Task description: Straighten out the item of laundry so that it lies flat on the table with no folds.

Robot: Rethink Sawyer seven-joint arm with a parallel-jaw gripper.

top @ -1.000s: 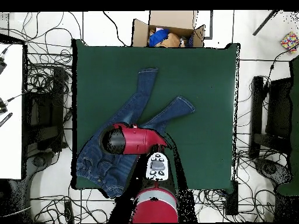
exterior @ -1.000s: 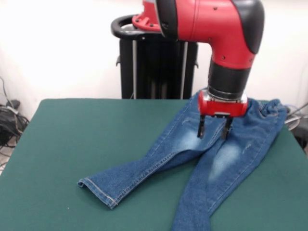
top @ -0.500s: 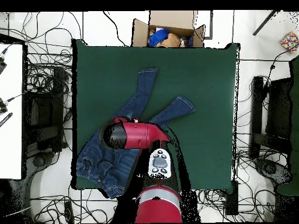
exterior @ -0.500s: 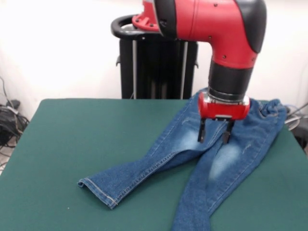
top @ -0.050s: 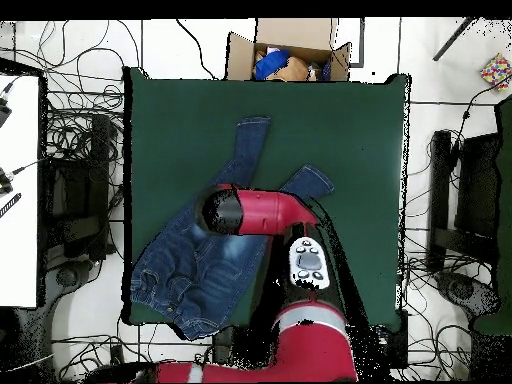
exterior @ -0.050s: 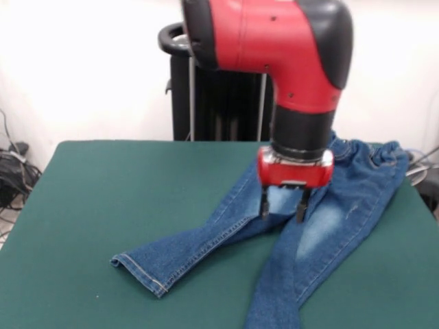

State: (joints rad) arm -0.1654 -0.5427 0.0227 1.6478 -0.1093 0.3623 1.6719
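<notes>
Gripper (exterior @ -0.050s: 282, 203) hanging over the crotch of the jeans (exterior @ -0.050s: 322, 226) on the green worktop (exterior @ -0.050s: 123, 199).

In the front view the red and black arm (exterior @ -0.050s: 274, 41) comes down over the jeans with its two dark fingers (exterior @ -0.050s: 265, 203) spread apart and pinching nothing, their tips just above or barely at the denim where the legs split. The jeans lie on the worktop's right side in that view, the waistband (exterior @ -0.050s: 374, 152) at the far right corner. One leg stretches out toward the worktop's middle, its cuff (exterior @ -0.050s: 137, 273) flat; the other runs to the near edge. In the overhead view a cardboard box (top @ -0.050s: 290, 55) sits beyond the worktop's top edge.
</notes>
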